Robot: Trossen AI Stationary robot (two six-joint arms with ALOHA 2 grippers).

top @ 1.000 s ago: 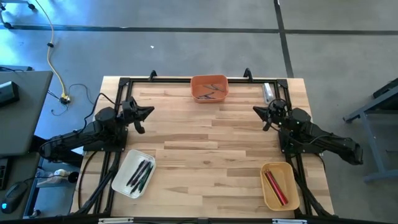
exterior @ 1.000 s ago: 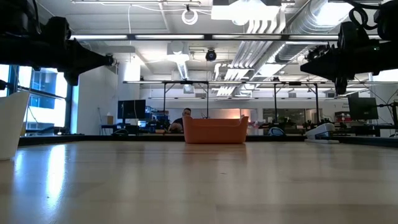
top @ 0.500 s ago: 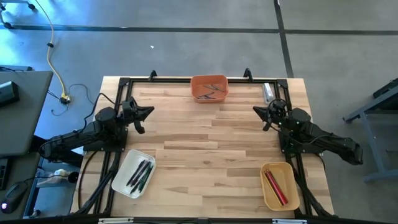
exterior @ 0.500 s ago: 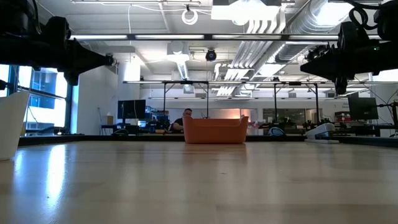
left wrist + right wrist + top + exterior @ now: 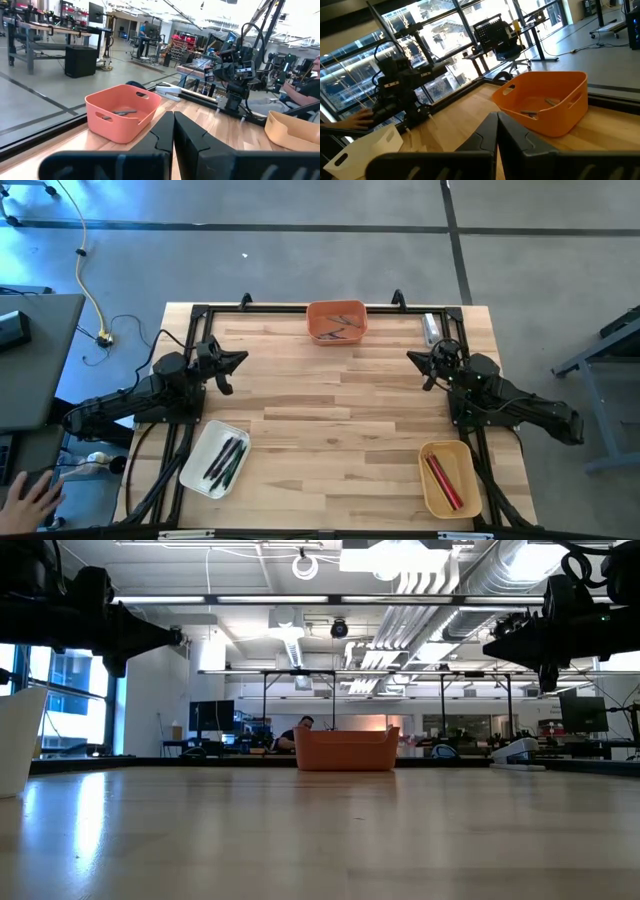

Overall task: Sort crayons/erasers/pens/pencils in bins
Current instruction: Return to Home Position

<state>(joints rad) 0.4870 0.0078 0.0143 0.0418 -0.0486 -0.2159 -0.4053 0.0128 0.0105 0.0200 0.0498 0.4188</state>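
Left arm point(image 5: 128, 399) and right arm point(image 5: 522, 409) folded low. Left gripper point(image 5: 240, 359) and right gripper point(image 5: 411, 358) face each other, well apart, fingers pressed together.

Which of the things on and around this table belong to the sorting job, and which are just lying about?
Belong to the job: orange bin, white bin, tan bin, the sticks sorted inside them; left gripper and right gripper, shut, one at each side.
Just lying about: white and grey stapler near the right gripper; yellow cable on the floor.
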